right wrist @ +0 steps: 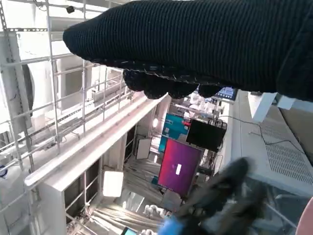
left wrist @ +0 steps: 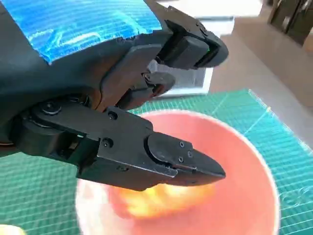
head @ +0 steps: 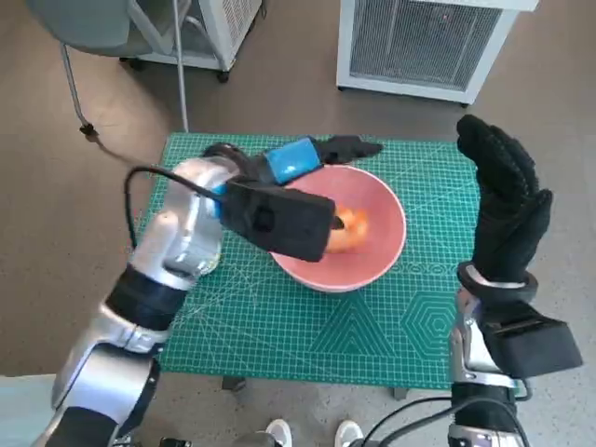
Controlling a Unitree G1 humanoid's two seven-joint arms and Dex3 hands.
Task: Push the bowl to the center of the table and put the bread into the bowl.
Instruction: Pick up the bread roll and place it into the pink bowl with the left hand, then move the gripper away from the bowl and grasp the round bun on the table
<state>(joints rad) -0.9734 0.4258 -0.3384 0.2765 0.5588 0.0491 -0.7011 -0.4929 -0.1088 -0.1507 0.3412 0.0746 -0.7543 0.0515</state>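
Left hand (head: 307, 158), released, partly hides bread (head: 350, 229) in bowl (head: 377, 261); right hand (head: 503, 200) released.

Head view evenly lit and bright, soft daylight tone; straight edges look straight, with no clear bowing. My left forearm (head: 177, 237) shows pale sheen on its shell. Faint shadow on the green mat (head: 372, 326) under the bowl (head: 377, 247). From my left wrist, the bread (left wrist: 146, 200) smears into an orange-yellow blur; fingers (left wrist: 176, 159) sharp. Right wrist view: glove knit crisp, my left hand (right wrist: 215, 200) blurred, screens glowing in the room behind it.
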